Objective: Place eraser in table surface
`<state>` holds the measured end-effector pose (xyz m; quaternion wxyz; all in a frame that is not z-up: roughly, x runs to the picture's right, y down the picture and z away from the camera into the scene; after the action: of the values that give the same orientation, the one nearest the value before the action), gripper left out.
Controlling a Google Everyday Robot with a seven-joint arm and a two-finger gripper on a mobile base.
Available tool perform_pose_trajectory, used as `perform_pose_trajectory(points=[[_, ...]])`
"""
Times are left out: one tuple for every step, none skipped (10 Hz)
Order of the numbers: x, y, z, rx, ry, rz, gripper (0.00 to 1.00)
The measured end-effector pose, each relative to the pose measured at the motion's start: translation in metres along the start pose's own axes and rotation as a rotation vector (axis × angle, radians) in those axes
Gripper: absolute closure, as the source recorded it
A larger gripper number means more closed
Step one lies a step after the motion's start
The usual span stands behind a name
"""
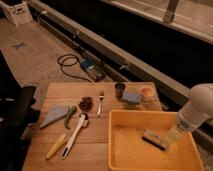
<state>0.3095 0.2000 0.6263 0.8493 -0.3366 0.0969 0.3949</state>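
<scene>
The white robot arm [197,107] reaches down from the right edge, and its pale tan tool [169,139] is over the yellow rectangular plastic tray [150,116] and the small dark grey-brown eraser [153,139]. Whether the tool is clenched or released cannot be told, nor whether it touches the eraser. The eraser lies on the tray floor, right of centre, not on the light brown wooden plank table [95,142]. Behind the tray stand a dark cup [120,90], a blue rectangular block [132,97] and a small orange round bowl [146,92]. To the left lie a metal fork [101,103], a reddish-brown cluster [86,104], a green pod-shaped piece [69,116], a grey-blue triangular piece [54,116], a white-handled utensil [75,135] and a yellow stick-shaped piece [56,146].
</scene>
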Motion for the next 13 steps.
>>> perform_pose_trajectory(points=[[-0.001,-0.001,0.0,0.001,-0.003,0.0,0.2],[-0.003,0.0,0.001,-0.003,-0.002,-0.003,0.2],[-0.005,0.008,0.009,-0.016,0.009,-0.015,0.2],[-0.008,0.015,0.02,-0.027,0.017,-0.022,0.2],[-0.011,0.021,0.032,-0.037,0.024,-0.029,0.2],[-0.016,0.028,0.047,-0.05,0.033,-0.038,0.2],[-0.021,0.035,0.06,-0.063,0.042,-0.048,0.2],[-0.022,0.037,0.065,-0.068,0.049,-0.051,0.2],[-0.023,0.038,0.071,-0.066,0.052,-0.054,0.2],[-0.028,0.038,0.075,-0.06,0.056,-0.06,0.2],[-0.034,0.033,0.079,-0.042,0.06,-0.069,0.2],[-0.037,0.027,0.084,-0.028,0.062,-0.072,0.2],[-0.039,0.022,0.092,-0.023,0.062,-0.077,0.2]])
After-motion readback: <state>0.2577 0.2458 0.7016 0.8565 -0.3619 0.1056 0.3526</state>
